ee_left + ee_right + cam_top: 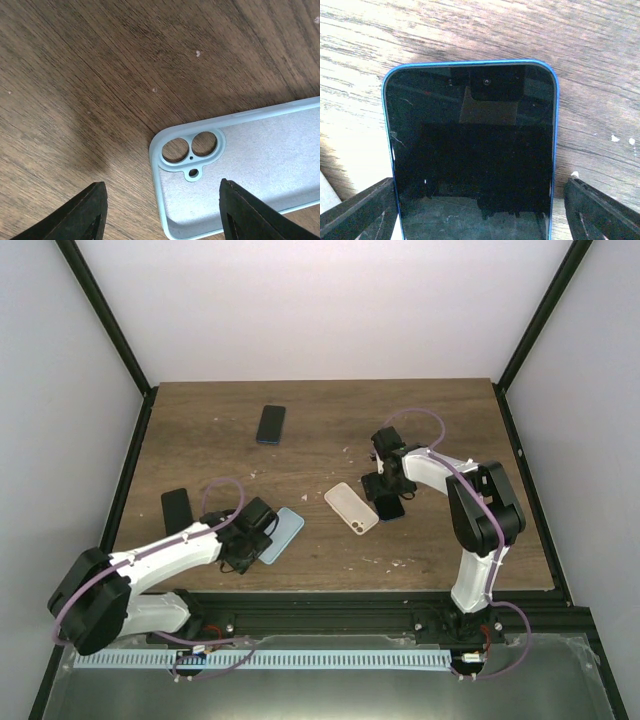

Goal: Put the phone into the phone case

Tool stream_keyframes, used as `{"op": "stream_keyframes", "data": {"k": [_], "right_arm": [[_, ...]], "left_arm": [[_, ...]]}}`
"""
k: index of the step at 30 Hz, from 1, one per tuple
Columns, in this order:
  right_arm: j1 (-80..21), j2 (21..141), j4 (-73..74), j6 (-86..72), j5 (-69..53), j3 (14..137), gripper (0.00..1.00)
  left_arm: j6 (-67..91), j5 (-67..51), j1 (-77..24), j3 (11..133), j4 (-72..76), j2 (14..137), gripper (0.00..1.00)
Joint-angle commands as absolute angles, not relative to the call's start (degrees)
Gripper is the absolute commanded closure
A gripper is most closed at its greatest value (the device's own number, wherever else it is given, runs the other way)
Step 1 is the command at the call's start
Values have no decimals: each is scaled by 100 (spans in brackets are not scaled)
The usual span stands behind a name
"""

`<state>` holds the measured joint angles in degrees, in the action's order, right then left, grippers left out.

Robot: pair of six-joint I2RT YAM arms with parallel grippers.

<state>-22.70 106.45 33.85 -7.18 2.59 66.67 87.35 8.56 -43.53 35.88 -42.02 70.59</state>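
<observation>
Right hand (480,207), released, straddles the blue phone (470,150); left hand (162,210), released, overhangs the light-blue case (260,160); a beige case (351,507) lies between them.

A dark brown wood-grain tabletop (330,400) fills the middle of the overhead view. Toward its far edge lies a dark rectangular phone with a bluish rim (271,424), flat and slightly slanted, well apart from everything else. Near the left edge rests a flat black rectangular slab (177,510); whether it is a phone or a case cannot be told. Near the centre sits a cream-coloured soft phone case (351,507), angled, with its open side up. Small white specks (400,563) dot the wood. Black metal frame posts (105,315) rise at both sides against plain white walls (320,300). A white ribbed strip (300,658) runs along the near edge.
</observation>
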Motion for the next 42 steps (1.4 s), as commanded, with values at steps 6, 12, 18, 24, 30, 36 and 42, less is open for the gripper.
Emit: {"op": "stream_keyframes", "data": {"k": [6,12,18,24,30,36,42], "right_arm": [[-2332,10737,3839,-774,145,6597,13],[-2391,10888,3805,-776,180,6575,18],[-2391,10771,3754,-801,302,6546,27],[-2396,10576,3702,-783,279,6562,27],[-2397,10405,3798,-764,412,6554,29],[-2388,10042,3917,-802,327,6607,31],[-2391,9671,3979,-919,247,6551,33]], "left_arm": [[8552,1056,-4365,3611,-4144,7218,37],[8555,1129,-4360,3682,-4117,7392,38],[8654,969,-4405,3792,-4269,7499,40],[8672,983,-4412,3757,-4019,7575,48],[8401,1115,-4412,3806,-3843,7744,68],[6626,1082,-4409,3899,-2972,7734,91],[4736,682,-4409,4031,-2526,7844,100]]}}
